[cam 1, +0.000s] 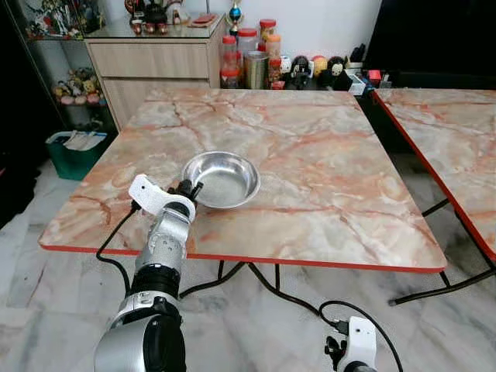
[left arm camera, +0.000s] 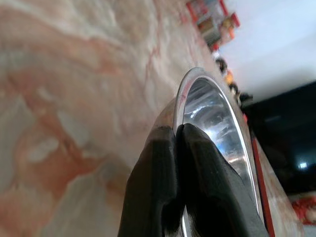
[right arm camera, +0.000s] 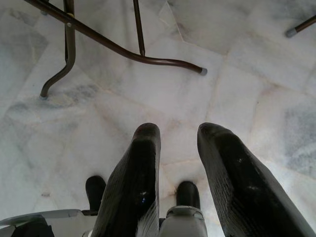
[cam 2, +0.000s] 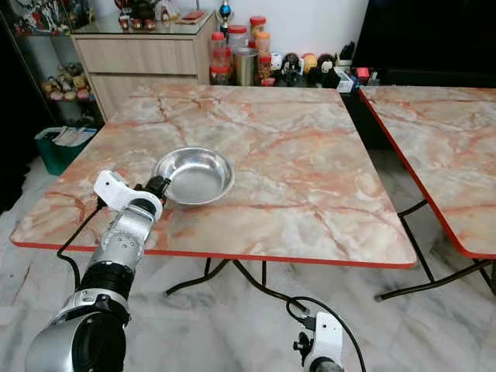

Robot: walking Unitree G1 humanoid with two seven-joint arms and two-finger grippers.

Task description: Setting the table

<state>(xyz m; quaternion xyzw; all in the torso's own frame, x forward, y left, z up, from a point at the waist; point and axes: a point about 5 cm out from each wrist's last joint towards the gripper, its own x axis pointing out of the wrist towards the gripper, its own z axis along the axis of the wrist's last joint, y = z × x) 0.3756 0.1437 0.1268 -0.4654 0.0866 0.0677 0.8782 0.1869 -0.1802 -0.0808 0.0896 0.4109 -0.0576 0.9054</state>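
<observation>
Low over the floor (right arm camera: 256, 89), the right gripper (right arm camera: 180, 143) is held idle, fingers apart. Just above the table (cam 1: 325, 194), the bowl's (cam 1: 225, 177) near rim is pinched by the left gripper (left arm camera: 178, 134).

A marble-patterned worktop (cam 1: 325, 170) with a red edge stands on pale marble floor (cam 1: 46, 271). Beyond it a wooden cabinet (cam 1: 151, 66) meets a white wall (cam 1: 325, 23); a second table (cam 1: 453, 132) stands beside.
</observation>
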